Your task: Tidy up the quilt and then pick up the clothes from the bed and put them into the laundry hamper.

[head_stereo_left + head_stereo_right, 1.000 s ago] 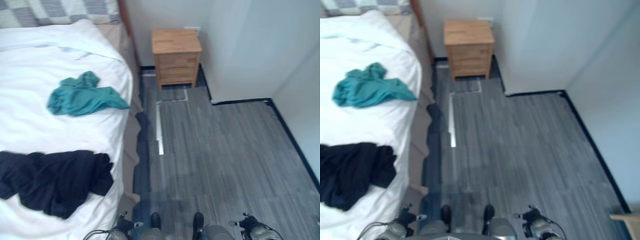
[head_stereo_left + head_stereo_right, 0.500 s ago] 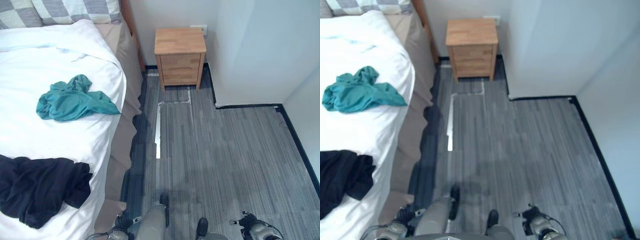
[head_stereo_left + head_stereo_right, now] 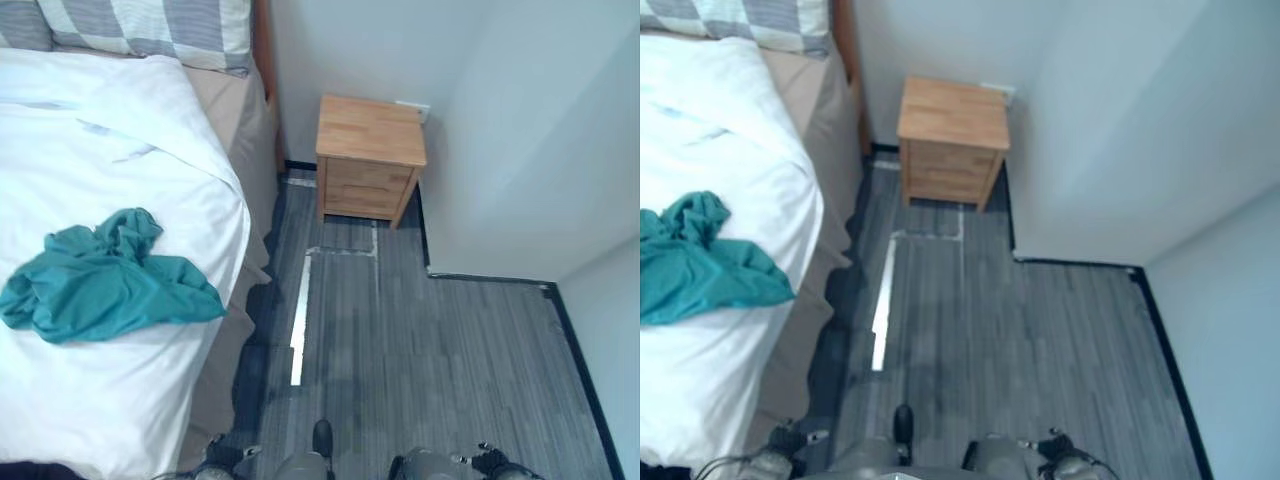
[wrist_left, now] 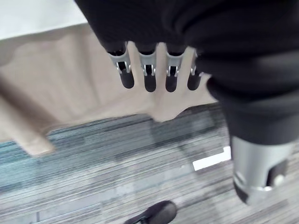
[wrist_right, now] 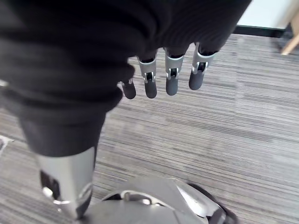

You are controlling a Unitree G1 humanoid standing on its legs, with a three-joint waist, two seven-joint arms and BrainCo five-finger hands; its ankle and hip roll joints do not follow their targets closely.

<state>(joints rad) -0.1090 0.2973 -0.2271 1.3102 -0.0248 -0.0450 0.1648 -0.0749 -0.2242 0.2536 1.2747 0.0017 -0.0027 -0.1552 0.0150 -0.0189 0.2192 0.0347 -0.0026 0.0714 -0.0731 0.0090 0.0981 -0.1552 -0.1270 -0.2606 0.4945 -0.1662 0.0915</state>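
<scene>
A crumpled teal garment [image 3: 105, 290] lies on the white quilt [image 3: 90, 150] near the bed's right edge. A sliver of a black garment [image 3: 25, 470] peeks in on the quilt at the view's bottom left. The quilt is rumpled, with a fold running toward the pillows. My left hand [image 4: 148, 77] hangs low beside the bed's beige skirt, fingers straight and holding nothing. My right hand [image 5: 172, 77] hangs over the grey floor, also open and empty. In the left eye view both hands sit at the bottom edge, the left hand [image 3: 215, 468] and the right hand [image 3: 495, 464].
Grey-checked pillows [image 3: 150, 30] lie at the bed's head. A wooden nightstand [image 3: 368, 155] stands against the wall past the bed. A white wall corner [image 3: 500, 180] juts in on the right. Grey plank floor [image 3: 420, 360] runs between bed and wall, with a pale strip [image 3: 298, 320] on it.
The camera has moved toward the head of the bed: the teal garment now sits lower left and the black garment has nearly left the picture. Both hands still hang low.
</scene>
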